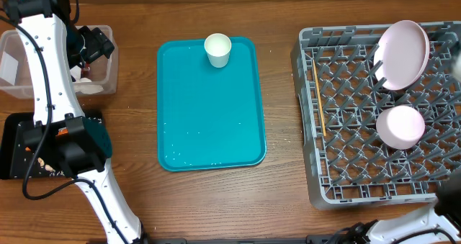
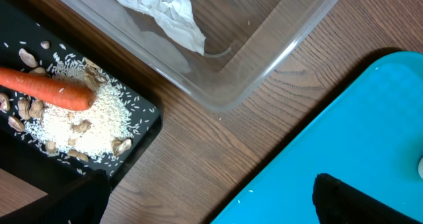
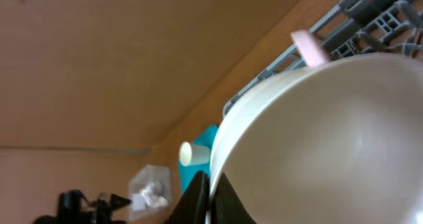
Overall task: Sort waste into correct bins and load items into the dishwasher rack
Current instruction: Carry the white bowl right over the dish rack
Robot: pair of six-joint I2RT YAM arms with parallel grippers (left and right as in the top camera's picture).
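My left gripper (image 1: 96,45) hangs open and empty (image 2: 211,207) above the wood between the clear tub (image 1: 108,65), the black tray (image 1: 10,152) and the teal tray. The tub holds a crumpled white napkin (image 2: 165,12). The black tray (image 2: 144,126) holds the orange carrot (image 2: 46,92), beige peanut scraps (image 2: 26,109) and white crumbs (image 2: 89,118). My right gripper (image 3: 213,192) is shut on the rim of a white bowl (image 3: 330,138) at the grey rack (image 3: 370,12). The rack (image 1: 310,172) holds a plate (image 1: 403,53), a bowl (image 1: 400,126) and chopsticks (image 1: 318,100). The white cup (image 1: 217,50) stands on the teal tray.
The teal tray (image 1: 209,129) lies mid-table with a few white crumbs on it; its corner shows in the left wrist view (image 2: 344,131). My left arm's links (image 1: 50,78) cross over the tub and black tray. The right arm sits at the frame's right edge.
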